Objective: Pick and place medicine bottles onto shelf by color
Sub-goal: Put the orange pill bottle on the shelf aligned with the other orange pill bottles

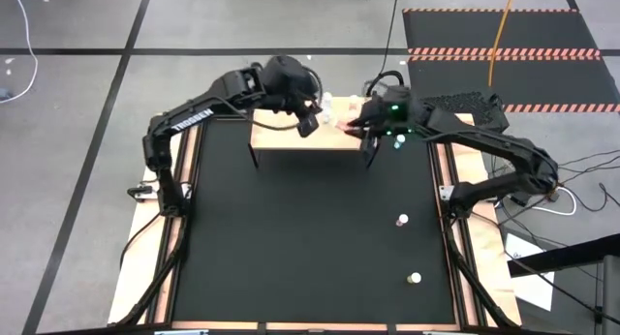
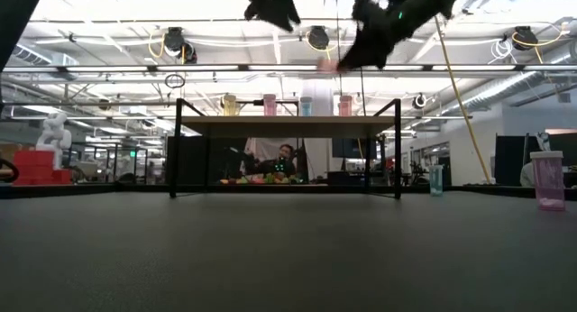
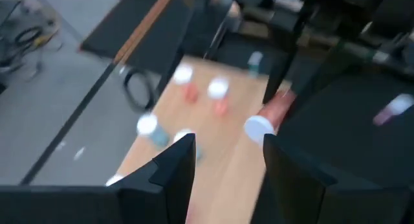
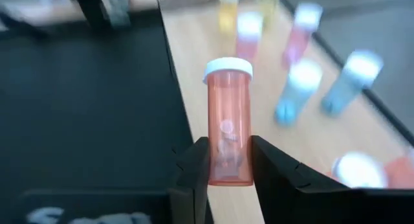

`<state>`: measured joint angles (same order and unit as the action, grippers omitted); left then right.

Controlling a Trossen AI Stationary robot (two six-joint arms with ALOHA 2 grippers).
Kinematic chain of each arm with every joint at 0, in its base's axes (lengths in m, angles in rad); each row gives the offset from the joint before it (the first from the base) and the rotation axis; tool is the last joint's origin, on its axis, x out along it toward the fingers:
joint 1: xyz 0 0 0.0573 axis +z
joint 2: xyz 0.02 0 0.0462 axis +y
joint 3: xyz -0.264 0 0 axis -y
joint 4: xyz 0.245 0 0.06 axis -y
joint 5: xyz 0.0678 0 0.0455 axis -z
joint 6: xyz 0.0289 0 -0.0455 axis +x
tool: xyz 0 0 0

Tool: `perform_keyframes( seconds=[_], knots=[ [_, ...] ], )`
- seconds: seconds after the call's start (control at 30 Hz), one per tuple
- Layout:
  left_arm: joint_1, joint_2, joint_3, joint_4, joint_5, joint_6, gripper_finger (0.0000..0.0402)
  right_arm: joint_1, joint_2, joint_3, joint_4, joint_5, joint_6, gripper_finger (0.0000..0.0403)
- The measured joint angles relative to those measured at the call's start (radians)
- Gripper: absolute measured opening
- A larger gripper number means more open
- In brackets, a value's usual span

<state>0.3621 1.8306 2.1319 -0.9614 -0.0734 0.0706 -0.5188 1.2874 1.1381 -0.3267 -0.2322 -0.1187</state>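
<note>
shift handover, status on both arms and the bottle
Right gripper shut on pink bottle over shelf. Left gripper open, empty, above shelf. Nothing blocking.

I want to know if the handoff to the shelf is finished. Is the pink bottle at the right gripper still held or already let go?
Held. In the right wrist view the right gripper has both fingers pressed against the pink bottle, above the shelf.

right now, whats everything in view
shelf: one, light wood top on black legs, far middle of the table
pink bottle: one, white cap, held above the shelf's right end
bottles on shelf: several, pink, yellow and blue-green, standing
bottles on mat: three, white-capped, right part
table: one, black mat
left tool: open, empty, above the shelf
right tool: shut on the pink bottle
</note>
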Motion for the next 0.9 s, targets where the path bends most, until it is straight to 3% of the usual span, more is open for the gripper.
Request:
perform_keyframes(
  seconds=[0.17,0.37,0.6,0.77,0.9],
  knots=[
    [0.015,-0.024,0.001,0.115,0.173,-0.014,0.0182,0.001,-0.139,-0.051,0.203,-0.038,0.110,0.0093],
    [-0.006,-0.037,0.000,0.299,0.245,0.057,0.0187,0.001,-0.280,-0.165,0.513,-0.090,0.237,0.0095],
    [-0.053,-0.020,0.000,0.522,0.394,0.072,0.0257,0.010,-0.324,-0.215,0.589,-0.100,0.234,0.0095],
    [-0.073,0.004,0.001,0.580,0.394,0.048,0.0316,0.023,-0.324,-0.216,0.645,-0.106,0.167,0.0095],
    [-0.070,0.016,0.000,0.622,0.344,0.004,0.0334,0.023,-0.324,-0.216,0.691,-0.111,0.156,0.0095]
  ],
)
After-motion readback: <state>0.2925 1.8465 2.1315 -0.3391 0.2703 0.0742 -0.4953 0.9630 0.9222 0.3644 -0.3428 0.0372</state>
